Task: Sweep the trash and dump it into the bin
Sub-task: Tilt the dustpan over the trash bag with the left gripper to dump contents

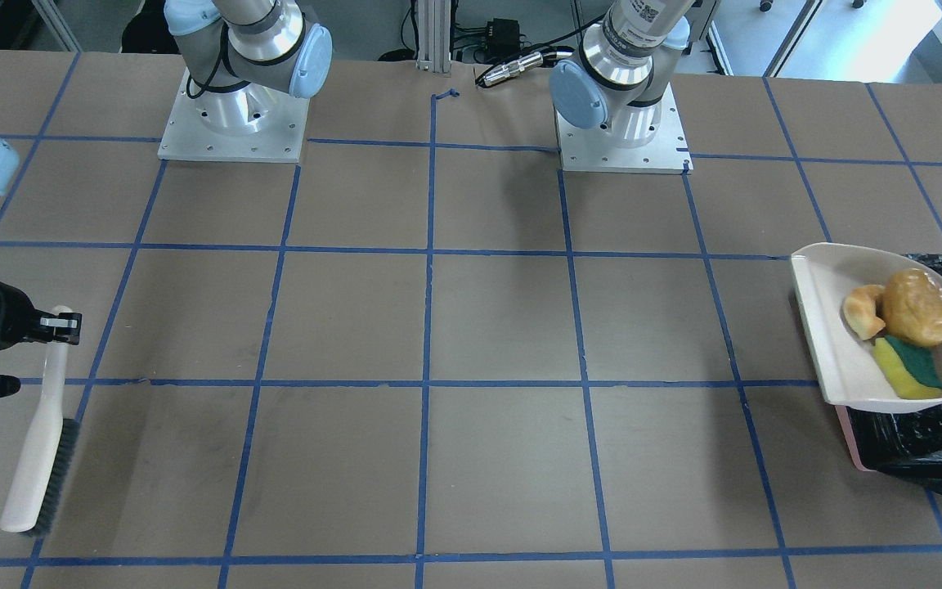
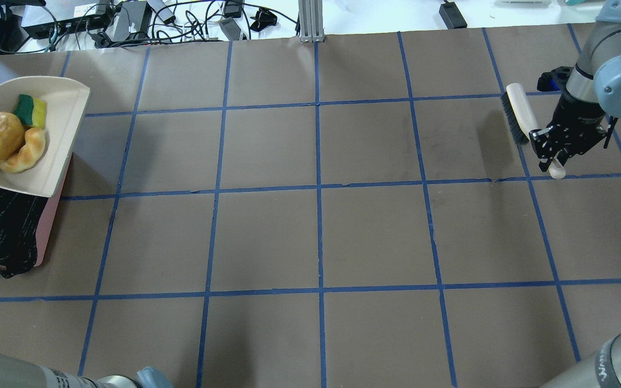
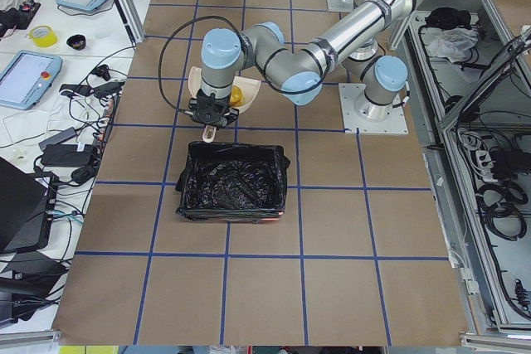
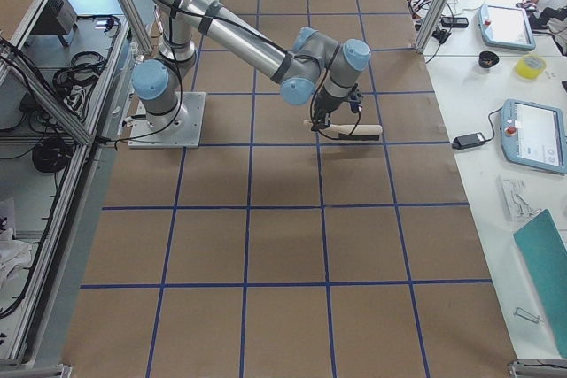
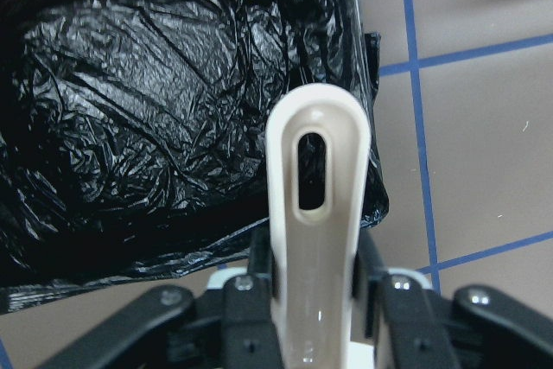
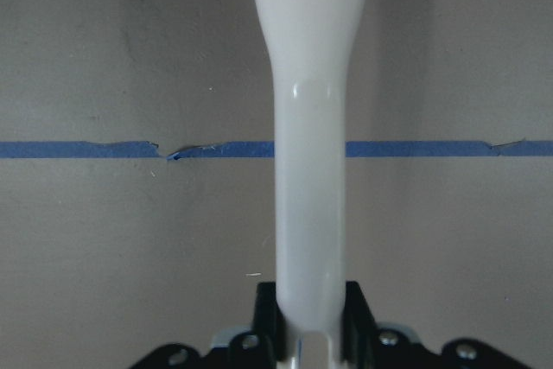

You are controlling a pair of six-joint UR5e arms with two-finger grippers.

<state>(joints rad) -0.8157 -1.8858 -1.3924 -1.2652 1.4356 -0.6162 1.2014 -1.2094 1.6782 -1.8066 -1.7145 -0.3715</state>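
Note:
The beige dustpan (image 1: 835, 343) is held beside the bin (image 1: 921, 433), a pink box lined with a black bag. The trash lies in the pan: a croissant piece (image 1: 862, 311), a potato-like lump (image 1: 917, 307) and a green-and-yellow sponge wedge (image 1: 908, 368). My left gripper (image 5: 315, 300) is shut on the dustpan handle (image 5: 315, 205), with the bag (image 5: 130, 110) below it. My right gripper (image 2: 554, 150) is shut on the handle of a white brush (image 2: 521, 113), whose bristles hang above the table at the opposite end.
The brown table has a grid of blue tape lines (image 2: 318, 188). Both arm bases (image 1: 234, 123) stand at the robot's edge. Cables and power supplies (image 2: 127, 16) lie beyond the far edge. Only the arms' shadows fall on the table's middle.

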